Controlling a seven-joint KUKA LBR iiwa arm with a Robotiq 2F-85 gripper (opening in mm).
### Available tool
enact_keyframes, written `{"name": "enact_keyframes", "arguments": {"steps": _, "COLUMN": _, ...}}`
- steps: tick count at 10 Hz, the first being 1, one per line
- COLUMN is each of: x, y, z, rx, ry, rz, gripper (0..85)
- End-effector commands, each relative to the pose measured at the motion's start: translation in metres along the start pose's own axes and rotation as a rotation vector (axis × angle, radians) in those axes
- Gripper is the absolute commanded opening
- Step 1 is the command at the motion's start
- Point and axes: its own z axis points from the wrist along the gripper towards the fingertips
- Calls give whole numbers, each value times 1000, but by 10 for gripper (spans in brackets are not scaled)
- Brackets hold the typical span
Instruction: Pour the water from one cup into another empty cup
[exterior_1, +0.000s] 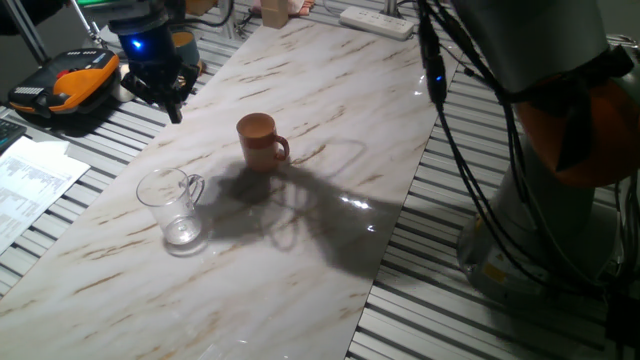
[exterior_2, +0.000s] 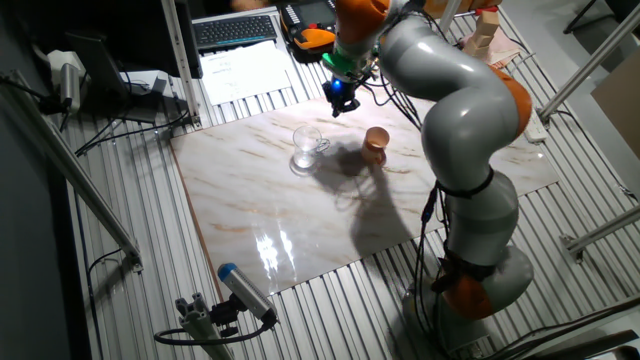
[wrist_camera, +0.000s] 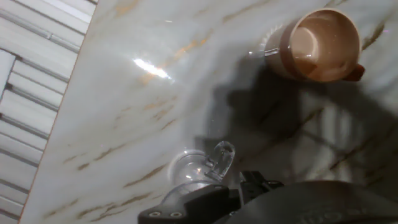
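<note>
The clear glass mug (exterior_1: 172, 205) (exterior_2: 307, 147) stands upright on the marble board (exterior_1: 300, 280), its handle toward the terracotta mug. A little water (exterior_1: 182, 233) lies at its bottom. The terracotta mug (exterior_1: 260, 140) (exterior_2: 375, 143) stands upright a short way behind and to the right of it. In the hand view it (wrist_camera: 320, 45) looks empty, with the glass mug (wrist_camera: 199, 168) low in the frame. My gripper (exterior_1: 165, 100) (exterior_2: 340, 103) hangs roughly above the glass mug. Its fingers are shut and hold nothing.
An orange and black device (exterior_1: 70, 80) and papers (exterior_1: 30, 175) lie left of the board on the slatted table. A power strip (exterior_1: 378, 20) sits at the far end. My arm's body (exterior_1: 560, 150) and cables (exterior_1: 440, 70) fill the right side.
</note>
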Motion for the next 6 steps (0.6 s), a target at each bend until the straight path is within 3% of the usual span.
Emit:
{"name": "enact_keyframes", "arguments": {"steps": 1, "x": 2, "y": -2, "z": -2, "rx": -22, "ry": 2, "rz": -21, "gripper": 0}}
{"name": "enact_keyframes", "arguments": {"steps": 3, "x": 10, "y": -3, "z": -7, "rx": -36, "ry": 7, "rz": -97, "gripper": 0}}
{"name": "enact_keyframes", "arguments": {"steps": 6, "x": 15, "y": -9, "z": -13, "rx": -4, "ry": -35, "rz": -278, "gripper": 0}}
